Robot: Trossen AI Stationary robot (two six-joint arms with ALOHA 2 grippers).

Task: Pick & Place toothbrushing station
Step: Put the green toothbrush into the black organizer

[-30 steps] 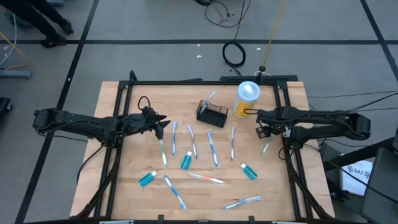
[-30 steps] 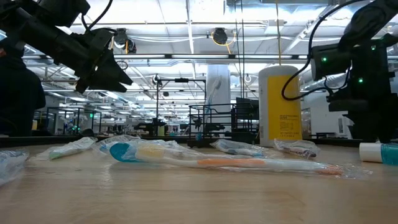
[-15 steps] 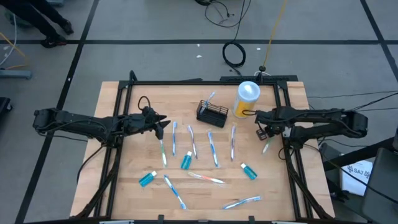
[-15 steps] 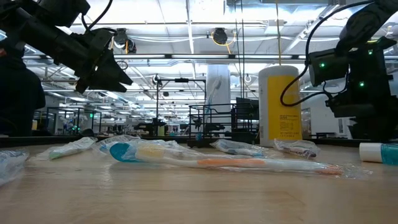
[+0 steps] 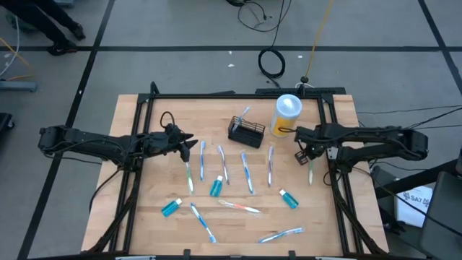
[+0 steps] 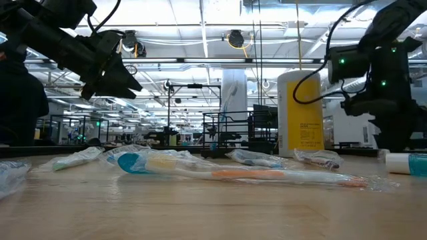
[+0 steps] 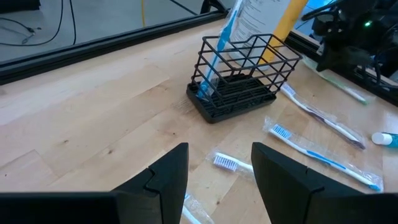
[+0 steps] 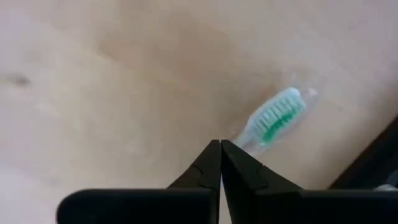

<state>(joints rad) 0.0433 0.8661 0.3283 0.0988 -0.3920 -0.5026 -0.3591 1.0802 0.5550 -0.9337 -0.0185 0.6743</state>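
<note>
Toward the far middle of the wooden bench sits the toothbrushing station, a small black rectangular caddy of thin wire with an open grid of bars and a darker solid base. A blue toothbrush stands tilted in one end of it. Just to its right stands a yellow cup with a white lid. Wrapped toothbrushes and small teal tubes lie scattered across the near half of the bench.

The left end effector hovers left of the caddy and well apart from it, fingers spread. The right end effector is at the right side of the bench, near the yellow cup, its fingers pressed together on the neck of a green-bristled toothbrush, its head just beyond their tips.
</note>
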